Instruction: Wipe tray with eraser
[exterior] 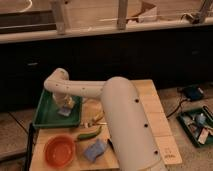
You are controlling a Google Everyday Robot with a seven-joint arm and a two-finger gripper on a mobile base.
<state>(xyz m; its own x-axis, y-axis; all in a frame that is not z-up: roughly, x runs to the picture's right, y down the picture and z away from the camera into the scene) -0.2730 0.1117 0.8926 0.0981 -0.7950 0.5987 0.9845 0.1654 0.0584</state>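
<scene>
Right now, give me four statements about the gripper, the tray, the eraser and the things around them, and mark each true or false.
1. The gripper is over the green tray. True.
2. The blue sponge lies on the table beside the orange bowl. True.
3. The eraser lies in the orange bowl. False: it is in the tray, under the gripper.
4. The orange bowl stands inside the tray. False: it stands on the table, outside the tray's near rim.
</scene>
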